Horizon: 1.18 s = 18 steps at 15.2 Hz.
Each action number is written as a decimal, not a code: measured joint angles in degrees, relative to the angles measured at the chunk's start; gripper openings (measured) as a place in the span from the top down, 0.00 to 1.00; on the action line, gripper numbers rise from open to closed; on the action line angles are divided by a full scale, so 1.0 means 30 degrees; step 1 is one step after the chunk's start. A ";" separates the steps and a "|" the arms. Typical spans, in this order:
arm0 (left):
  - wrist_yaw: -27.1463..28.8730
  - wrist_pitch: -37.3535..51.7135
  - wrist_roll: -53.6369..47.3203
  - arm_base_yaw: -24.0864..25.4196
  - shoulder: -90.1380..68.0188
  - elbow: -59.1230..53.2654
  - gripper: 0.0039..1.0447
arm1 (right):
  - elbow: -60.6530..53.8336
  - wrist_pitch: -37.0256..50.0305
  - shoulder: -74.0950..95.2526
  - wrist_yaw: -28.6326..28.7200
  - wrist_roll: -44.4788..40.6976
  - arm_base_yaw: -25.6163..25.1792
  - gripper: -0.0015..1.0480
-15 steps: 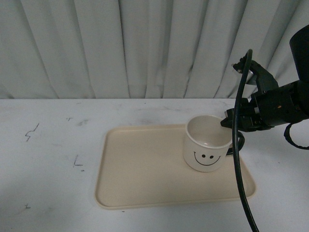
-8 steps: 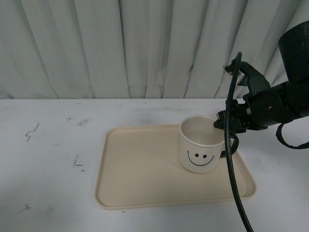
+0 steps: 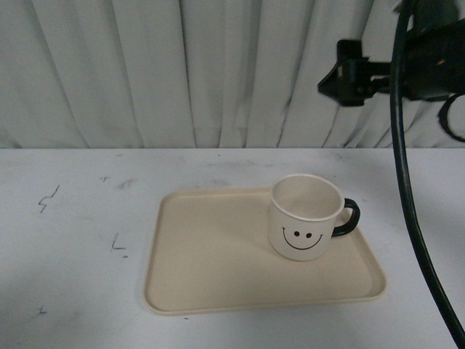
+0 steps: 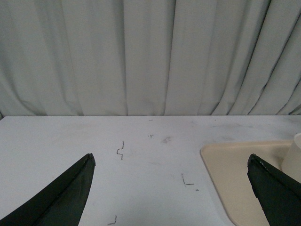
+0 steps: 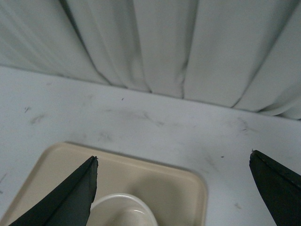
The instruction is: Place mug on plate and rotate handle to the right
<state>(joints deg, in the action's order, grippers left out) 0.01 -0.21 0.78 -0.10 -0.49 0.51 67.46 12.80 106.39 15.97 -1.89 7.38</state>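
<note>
The cream-white mug [image 3: 305, 217] with a black smiley face stands upright on the right part of the beige plate [image 3: 211, 254]. Its black handle [image 3: 347, 217] points to the right. My right gripper [image 3: 341, 76] is open and empty, high above the mug against the curtain. In the right wrist view the open gripper [image 5: 173, 162] frames the mug's rim [image 5: 123, 207] and the plate's far corner [image 5: 188, 186]. My left gripper [image 4: 170, 160] is open and empty in the left wrist view, over the table left of the plate [image 4: 235, 174]; the mug's edge [image 4: 294, 162] shows there. The left arm is out of the front view.
A white table [image 3: 73, 233] with small pen marks [image 3: 116, 243] carries the plate. A pleated grey curtain [image 3: 182, 73] hangs behind. A black cable [image 3: 410, 203] drops from the right arm down the right side, in front of the table.
My right gripper has let go of the mug and risen well above it. The mug shifted a little to the left earlier and now stands still with its handle to the right.
</note>
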 joint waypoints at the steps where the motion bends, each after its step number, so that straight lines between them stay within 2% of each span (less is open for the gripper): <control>1: 0.0000 -0.0007 0.0000 0.0000 0.0000 0.0000 0.06 | -0.1727 0.1326 -0.1938 -0.0364 0.0160 -0.0423 0.06; 2: 0.0000 -0.0007 0.0000 0.0000 0.0000 0.0000 0.06 | -0.3242 0.2135 -0.3840 -0.0852 0.0080 -0.1027 0.06; 4: 0.0000 0.0000 0.0000 0.0000 0.0000 0.0000 0.06 | -0.4371 0.1989 -0.5756 -0.1115 -0.0415 -0.1647 0.06; 5: -0.0007 0.0000 0.0000 -0.0007 0.0000 0.0000 0.06 | -0.6018 0.5727 -0.6747 -0.3497 -0.0168 -0.1632 0.15; 6: -0.0007 -0.0007 0.0000 0.0000 0.0000 0.0000 0.06 | -0.8320 0.7934 -0.8539 -0.4765 0.0058 -0.2011 0.27; 9: -0.0007 0.0007 0.0000 0.0000 0.0000 0.0000 0.06 | -1.3668 0.9391 -1.3661 -0.5391 0.0335 -0.2470 0.63; 12: 0.0000 0.0000 0.0000 0.0000 0.0000 0.0000 0.06 | -1.6735 0.9763 -1.5314 -0.5377 0.0342 -0.2463 0.98; 15: 0.0000 0.0000 0.0000 0.0000 0.0000 0.0000 0.06 | -1.9795 0.9020 -1.9343 -0.5370 0.0415 -0.2463 0.98; 18: 0.0000 0.0000 0.0000 0.0000 0.0000 0.0000 0.06 | -2.0852 0.7723 -2.1704 -0.5370 0.0415 -0.2463 0.98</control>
<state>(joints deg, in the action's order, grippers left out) 0.01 -0.21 0.78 -0.10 -0.49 0.51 4.91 35.97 41.28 -0.14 -0.64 -0.01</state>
